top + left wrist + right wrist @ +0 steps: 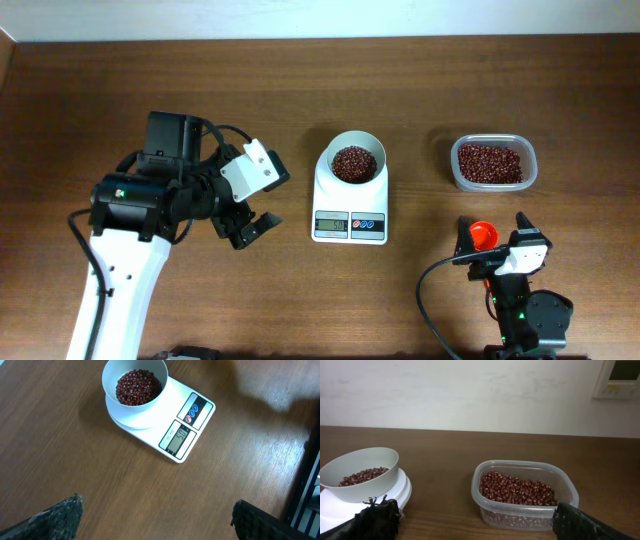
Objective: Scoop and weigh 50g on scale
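Observation:
The white scale (349, 222) stands mid-table, and its display (179, 436) appears to read 50. On it rests a round white bowl (355, 163) holding red beans (138, 387). My left gripper (250, 230) hovers open to the left of the scale, nothing between its fingers (60, 515). At the table's front right, my right gripper (492, 235) is open, and an orange-red scoop (483, 232) lies between its fingers in the overhead view. That scoop does not show in the right wrist view, where the scale (400, 491) and bowl (360, 476) sit at the left.
A clear plastic tub (492, 163) of red beans stands right of the scale and just ahead of my right gripper (470, 505). Bare brown wood lies under my left gripper (157, 501). A pale wall runs along the table's far edge.

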You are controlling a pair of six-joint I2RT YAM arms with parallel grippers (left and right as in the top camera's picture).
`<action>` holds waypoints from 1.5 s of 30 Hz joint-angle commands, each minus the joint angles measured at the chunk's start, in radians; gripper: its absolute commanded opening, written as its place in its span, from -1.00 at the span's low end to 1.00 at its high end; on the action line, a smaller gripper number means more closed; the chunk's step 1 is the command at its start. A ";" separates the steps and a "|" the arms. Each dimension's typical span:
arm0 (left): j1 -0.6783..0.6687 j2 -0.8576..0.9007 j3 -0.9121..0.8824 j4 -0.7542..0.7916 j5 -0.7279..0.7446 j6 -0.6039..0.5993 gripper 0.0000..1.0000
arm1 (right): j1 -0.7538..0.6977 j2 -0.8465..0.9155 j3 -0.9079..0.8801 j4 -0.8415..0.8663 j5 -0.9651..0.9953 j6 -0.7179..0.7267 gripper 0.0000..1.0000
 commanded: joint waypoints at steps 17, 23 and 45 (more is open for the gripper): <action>-0.001 -0.003 0.003 -0.001 0.003 -0.006 0.98 | 0.007 -0.012 -0.007 -0.004 0.000 -0.008 0.98; -0.001 -0.003 0.003 -0.001 0.003 -0.006 0.98 | 0.007 -0.012 -0.007 -0.003 0.000 -0.008 0.98; -0.001 -0.003 0.003 -0.001 0.004 -0.006 0.98 | 0.007 -0.012 -0.007 -0.003 0.000 -0.008 0.98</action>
